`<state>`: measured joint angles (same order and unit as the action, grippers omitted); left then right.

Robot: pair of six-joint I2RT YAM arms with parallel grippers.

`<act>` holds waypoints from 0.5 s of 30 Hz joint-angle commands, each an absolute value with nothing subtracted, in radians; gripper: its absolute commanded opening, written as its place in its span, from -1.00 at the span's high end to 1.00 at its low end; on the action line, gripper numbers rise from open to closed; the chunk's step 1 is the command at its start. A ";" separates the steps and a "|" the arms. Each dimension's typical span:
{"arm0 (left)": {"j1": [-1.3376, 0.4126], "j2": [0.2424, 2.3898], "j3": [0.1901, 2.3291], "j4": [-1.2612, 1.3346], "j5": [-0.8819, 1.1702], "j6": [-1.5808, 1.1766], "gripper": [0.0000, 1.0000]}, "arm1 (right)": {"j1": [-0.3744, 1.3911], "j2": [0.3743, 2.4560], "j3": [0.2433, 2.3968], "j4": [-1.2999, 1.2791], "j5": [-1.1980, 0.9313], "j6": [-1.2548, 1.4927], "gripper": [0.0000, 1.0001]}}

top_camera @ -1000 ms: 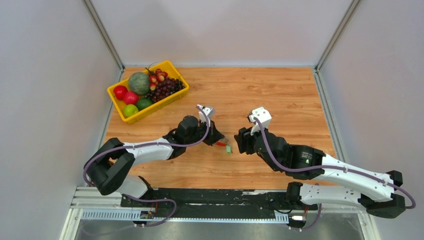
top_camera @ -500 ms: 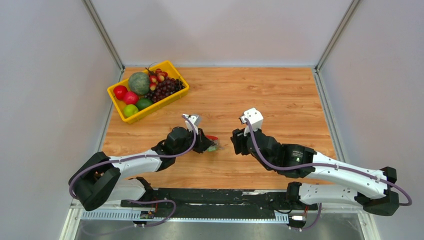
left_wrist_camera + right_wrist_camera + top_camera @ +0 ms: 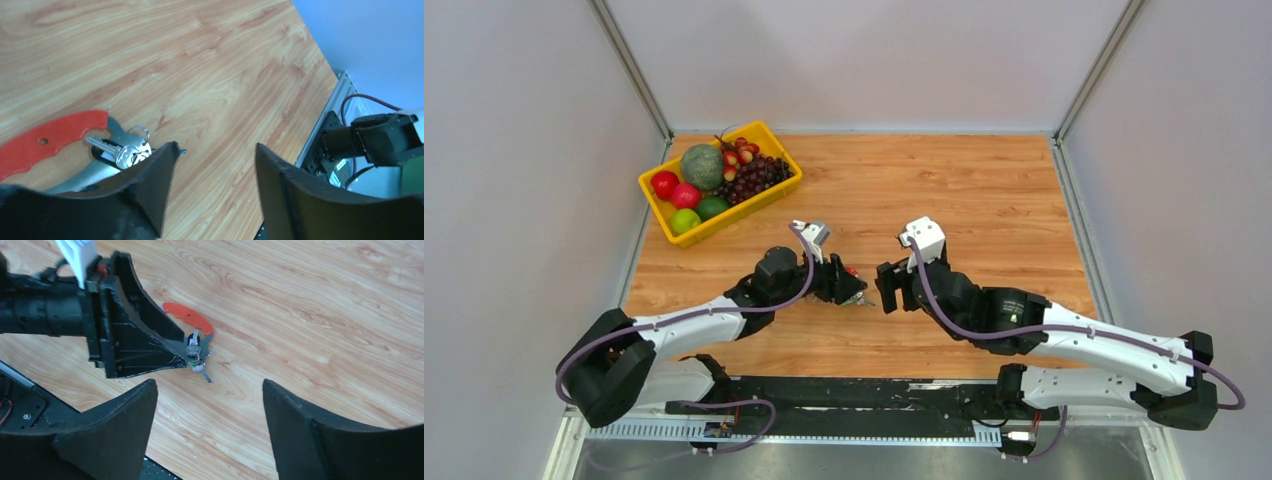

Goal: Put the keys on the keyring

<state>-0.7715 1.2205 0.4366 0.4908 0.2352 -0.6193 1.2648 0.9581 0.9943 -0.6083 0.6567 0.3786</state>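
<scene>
Grasping nothing, we hold our left gripper [image 3: 216, 146] spread beside the keyring [image 3: 195, 347] and keys [image 3: 102, 146], our right gripper [image 3: 209, 382] spread just right.

The left arm [image 3: 689, 325] and right arm [image 3: 1114, 345] wear smooth white shells over their long links, with chunky black housings at the joints. A thin purple cable [image 3: 652, 319] loops along each. A boxy white camera block [image 3: 924, 238] caps each wrist. The fingers [image 3: 127, 427] are matt black, wedge-shaped and rough-edged. A small pale label [image 3: 1014, 318] marks one black housing of the right arm.
</scene>
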 commanded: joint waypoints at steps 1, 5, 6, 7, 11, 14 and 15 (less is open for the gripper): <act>-0.770 1.106 0.523 0.433 0.285 -0.571 -0.49 | 1.255 0.988 1.029 -0.581 0.680 0.381 -0.69; -0.770 1.021 0.613 0.248 0.253 -0.506 -0.96 | 1.244 1.035 1.069 -0.586 0.718 0.368 -0.99; -0.770 1.009 0.645 0.182 0.244 -0.495 -0.99 | 1.245 1.047 1.078 -0.586 0.730 0.361 -1.00; -0.770 0.991 0.661 0.151 0.226 -0.476 -0.99 | 1.243 1.060 1.090 -0.587 0.741 0.355 -1.00; -0.770 0.953 0.737 -0.002 0.160 -0.429 -1.00 | 1.237 1.099 1.133 -0.588 0.791 0.323 -1.00; -0.770 0.929 0.773 -0.088 0.108 -0.412 -1.00 | 1.230 1.114 1.166 -0.581 0.798 0.302 -1.00; -0.770 0.926 0.778 -0.118 0.073 -0.412 -1.00 | 1.230 1.117 1.176 -0.577 0.803 0.292 -1.00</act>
